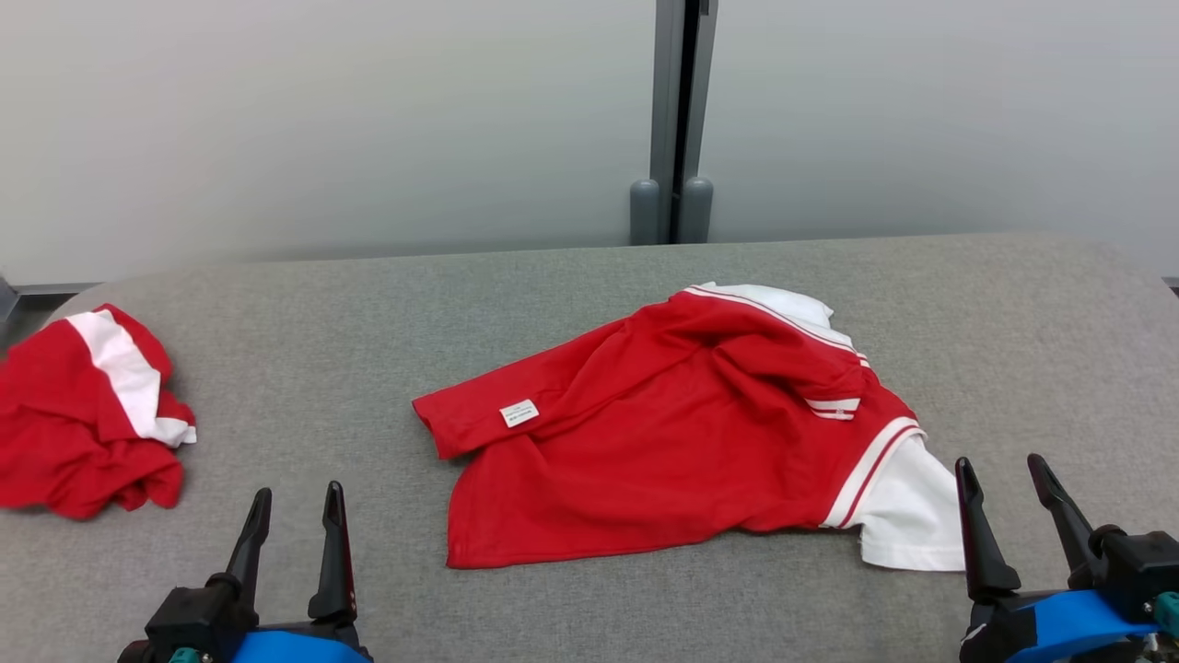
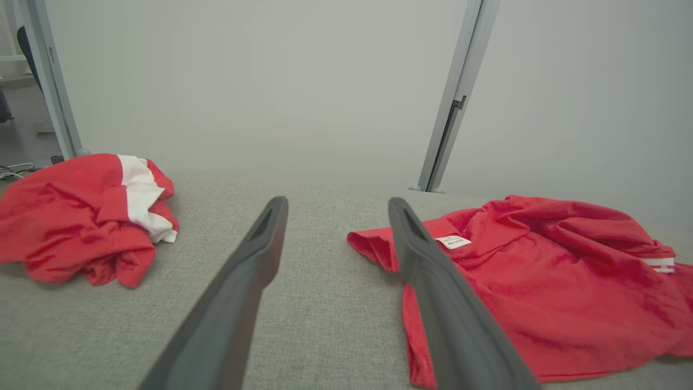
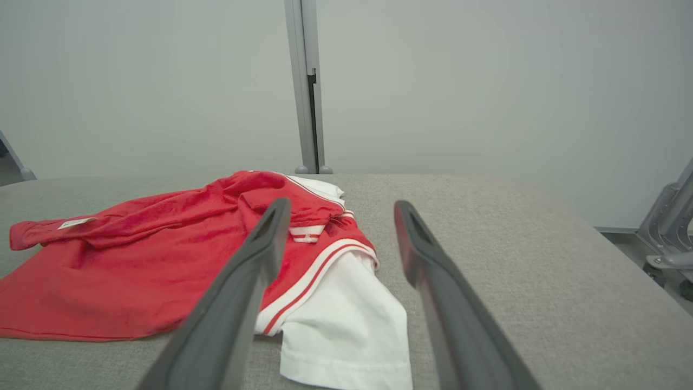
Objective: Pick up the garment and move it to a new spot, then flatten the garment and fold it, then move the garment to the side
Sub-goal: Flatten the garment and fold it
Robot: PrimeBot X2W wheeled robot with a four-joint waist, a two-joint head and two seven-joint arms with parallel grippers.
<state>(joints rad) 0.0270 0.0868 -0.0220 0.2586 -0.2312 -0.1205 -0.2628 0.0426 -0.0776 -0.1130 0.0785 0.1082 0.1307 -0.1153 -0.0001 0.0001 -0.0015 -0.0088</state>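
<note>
A second red-and-white garment point(image 1: 87, 414) lies bunched at the far left edge of the table, well apart from the red polo shirt point(image 1: 663, 442), with bare cloth surface between the two. The polo shirt is a little right of the middle of the table, loosely spread and creased. Its red body reaches toward the left, with a small white label point(image 1: 519, 412) showing near the left end. One white sleeve point(image 1: 783, 302) is at the far side. Another white sleeve point(image 1: 907, 516) with red-and-white striped trim hangs out at the near right. Nothing lies between either gripper and the shirt. The table point(image 1: 368, 304) is covered in grey woven fabric with rounded far corners. Behind it stand pale grey wall panels, joined by a vertical grey post point(image 1: 680, 120) whose foot meets the table's far edge. The left gripper point(image 1: 297, 490) sits low at the near left, fingers pointing away over the bare surface between the two garments, just left of the shirt's near hem. Its jaws are spread wide with nothing between them. The right gripper point(image 1: 999, 460) sits at the near right, just beside the nearer white sleeve, fingers pointing away. Its jaws are likewise wide apart and grip nothing.
</note>
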